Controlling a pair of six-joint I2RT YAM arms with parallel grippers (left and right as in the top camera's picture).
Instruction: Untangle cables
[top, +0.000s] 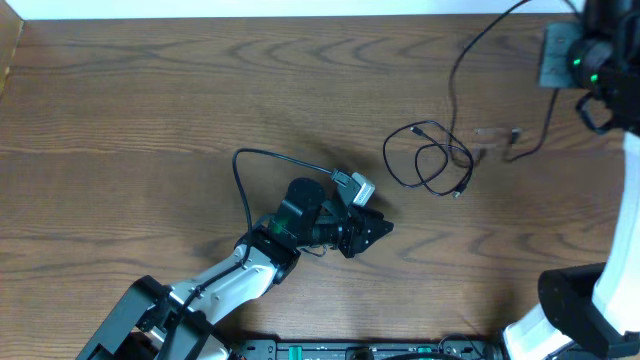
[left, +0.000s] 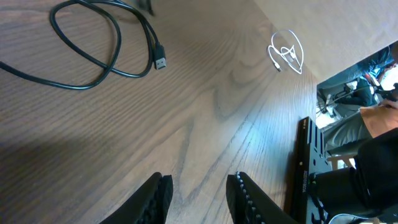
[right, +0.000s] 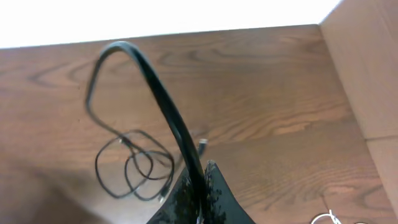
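The wooden table (top: 150, 100) is carrying everything, and the work is going on at its right half. The right gripper (right: 202, 173) is pinching one black cable (right: 166, 102) with its fingers pressed together. It is lifting one stretch so that it is arching up and dropping back to the wood, where another black cable is lying in a few overlapping loops (top: 430, 162). The left gripper (left: 199, 200) is hovering low over bare wood just short of those loops, its fingers partly spread and gripping nothing. The step in hand is looking like a one-handed pull-apart, with the right gripper carrying one cable away from the other and the left gripper staying still. To open the loops afterwards, the left gripper is probably needing to go for the free end with the small plug (left: 160, 62), which is lying at the near side of the loops, rather than for a middle strand. Grabbing where strands are crossing is risking a tighter tangle. A slow sideways draw, away from the right gripper's hold, is likely suiting the cable better than a straight lift. The white cable (left: 286, 53) is lying in its own small coil well apart from the black ones, near a table edge, so it is seemingly needing little more.
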